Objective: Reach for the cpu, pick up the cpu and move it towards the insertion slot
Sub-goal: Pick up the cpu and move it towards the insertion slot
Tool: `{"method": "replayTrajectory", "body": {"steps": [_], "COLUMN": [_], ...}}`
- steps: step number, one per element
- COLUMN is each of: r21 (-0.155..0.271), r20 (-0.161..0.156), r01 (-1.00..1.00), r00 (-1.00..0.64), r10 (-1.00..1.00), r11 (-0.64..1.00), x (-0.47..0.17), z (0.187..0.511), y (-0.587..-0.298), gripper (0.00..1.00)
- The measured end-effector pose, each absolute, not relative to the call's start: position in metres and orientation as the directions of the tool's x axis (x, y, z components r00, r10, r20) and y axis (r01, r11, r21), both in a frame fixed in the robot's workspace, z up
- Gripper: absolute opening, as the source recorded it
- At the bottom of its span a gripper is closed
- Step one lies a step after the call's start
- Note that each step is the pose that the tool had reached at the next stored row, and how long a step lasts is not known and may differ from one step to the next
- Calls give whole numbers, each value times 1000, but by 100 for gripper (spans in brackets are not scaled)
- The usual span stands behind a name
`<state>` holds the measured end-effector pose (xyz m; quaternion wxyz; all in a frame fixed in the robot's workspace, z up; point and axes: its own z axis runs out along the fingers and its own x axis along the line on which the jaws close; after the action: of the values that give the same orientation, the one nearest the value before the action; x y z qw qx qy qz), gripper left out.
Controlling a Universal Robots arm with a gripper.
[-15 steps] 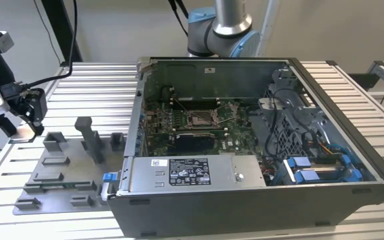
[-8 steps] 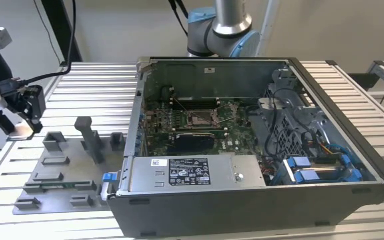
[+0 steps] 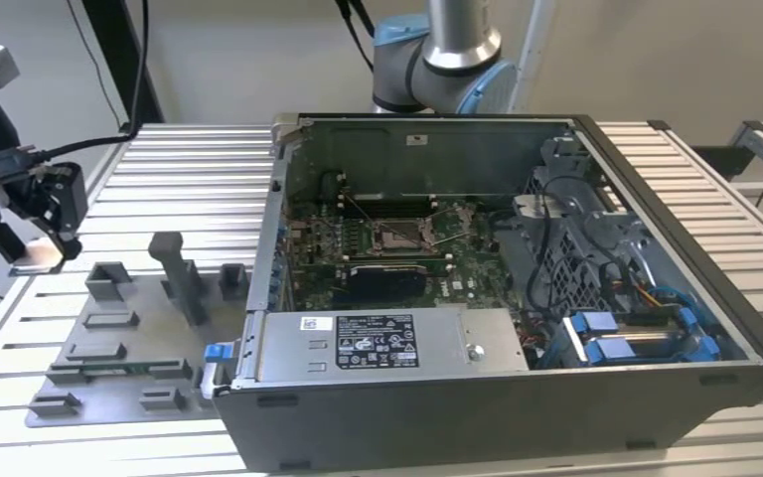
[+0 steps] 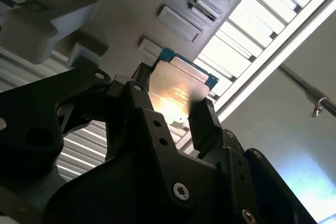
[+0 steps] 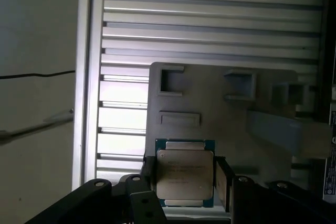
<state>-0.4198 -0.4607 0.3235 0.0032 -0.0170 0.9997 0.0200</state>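
The gripper (image 5: 185, 178) is closed on the cpu (image 5: 185, 170). In both wrist views its two black fingers (image 5: 148, 174) press on opposite edges of the chip, and the silvery lid faces the cameras with the fixture plate (image 5: 231, 129) in the background, not touching it. In the exterior view the gripper hangs at the exterior view's left, over the left edge of the slatted table (image 3: 183, 159) and just beyond the far left corner of the grey fixture plate. The pickup therefore appears complete, and the step in hand is judged to be the transfer. The insertion slot (image 3: 401, 234) lies on the green motherboard (image 3: 468, 263) inside the open computer case (image 3: 488, 417), well apart from the gripper toward the exterior view's right. The case's left wall stands between the two. As a judgement, the transfer calls for a carry to the right with enough height to clear that wall. It also calls for a steady grip on the thin chip edges and for keeping the chip's square outline aligned with the socket frame.
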Motion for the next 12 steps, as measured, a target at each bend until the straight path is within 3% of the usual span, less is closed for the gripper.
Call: {"method": "replayTrajectory", "body": {"steps": [12], "r21": [40], "r20": [-7], "r01": [-34], "r00": [-999], "r10": [-34], "r11": [999], "x": [-420], "z": [334], "y": [-461], "gripper": [0]}}
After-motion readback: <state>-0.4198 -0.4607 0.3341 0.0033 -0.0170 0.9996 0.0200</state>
